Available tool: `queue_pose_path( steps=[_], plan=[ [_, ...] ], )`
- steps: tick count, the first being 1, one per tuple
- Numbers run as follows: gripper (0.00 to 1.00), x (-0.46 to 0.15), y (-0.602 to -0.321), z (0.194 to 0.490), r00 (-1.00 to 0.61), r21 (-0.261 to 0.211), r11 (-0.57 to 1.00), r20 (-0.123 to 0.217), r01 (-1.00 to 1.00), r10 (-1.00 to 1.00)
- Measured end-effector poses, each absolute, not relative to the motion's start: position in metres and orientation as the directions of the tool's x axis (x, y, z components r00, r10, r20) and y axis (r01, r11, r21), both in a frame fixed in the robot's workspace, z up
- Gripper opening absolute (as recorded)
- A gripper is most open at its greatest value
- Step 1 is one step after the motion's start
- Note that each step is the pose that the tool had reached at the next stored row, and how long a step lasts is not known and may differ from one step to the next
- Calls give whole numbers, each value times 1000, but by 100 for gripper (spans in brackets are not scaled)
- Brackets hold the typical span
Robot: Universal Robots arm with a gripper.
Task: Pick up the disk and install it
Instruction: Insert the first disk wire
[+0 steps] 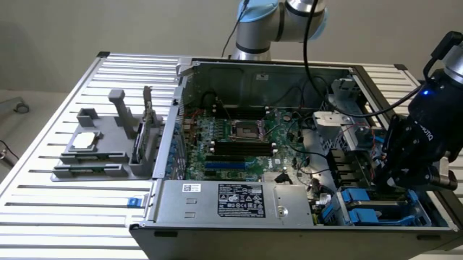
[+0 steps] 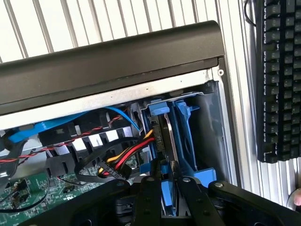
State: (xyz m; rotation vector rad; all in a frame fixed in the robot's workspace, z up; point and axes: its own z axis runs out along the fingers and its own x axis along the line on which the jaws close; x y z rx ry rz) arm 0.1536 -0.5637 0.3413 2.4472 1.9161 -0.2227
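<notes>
Disk (image 2: 165,141) stands on its edge in the blue cage (image 2: 188,136) at the corner of the computer case (image 1: 289,238), straight ahead of the gripper (image 2: 169,186), whose fingers (image 2: 149,197) are nearly closed on its near end, long axis pointing away.

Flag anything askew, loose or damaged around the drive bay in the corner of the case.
Nothing stands out. The disk stands on edge in the blue drive cage, in line with its rails, with the gripper closed on its blue carrier. The cables beside it run unpinched.
</notes>
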Motion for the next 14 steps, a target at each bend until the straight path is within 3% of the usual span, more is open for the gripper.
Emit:
queue_pose_path(
  steps=[10, 12, 14],
  plan=[
    [20, 157, -564, 344, 261, -71, -272, -129, 960, 957],
    [12, 157, -564, 345, 266, -74, -277, -130, 958, 955],
    [11, 158, -564, 346, 271, -78, -283, -131, 956, 954]
  ],
)
